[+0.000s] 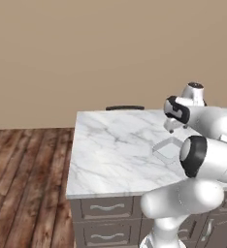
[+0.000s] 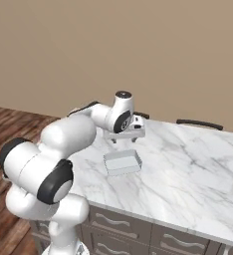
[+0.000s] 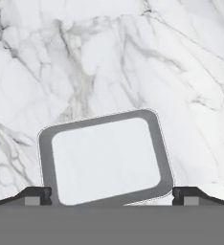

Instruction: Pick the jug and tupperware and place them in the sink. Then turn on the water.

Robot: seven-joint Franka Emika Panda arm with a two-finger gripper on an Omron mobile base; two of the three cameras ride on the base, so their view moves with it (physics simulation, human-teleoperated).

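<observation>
on the white marble counter (image 2: 188, 164) sits the tupperware (image 2: 122, 163), a small pale box with nothing in it. going from left to right in the right base view, first comes the big white arm, then the gripper (image 2: 126, 137), and then lots of bare marble. the gripper hangs above the far edge of the box and is not touching it.

in the hand view the tupperware (image 3: 106, 159) lies at the bottom, a little tilted. one dark finger tip (image 3: 36, 195) is by its left side and the other by its right side. so the fingers are spread wide, about as wide as the box, and they hold nothing.

in the left base view the tupperware (image 1: 168, 148) peeks out from behind the arm, near the right side of the counter.

i think the step now is picking up the tupperware. the grab has not happened yet. next, the gripper needs to go down so a finger goes on each side of a wall or the whole box, then squeeze and lift. the box is shallow and tilted, so the fingers may need to turn a bit to line up.
</observation>
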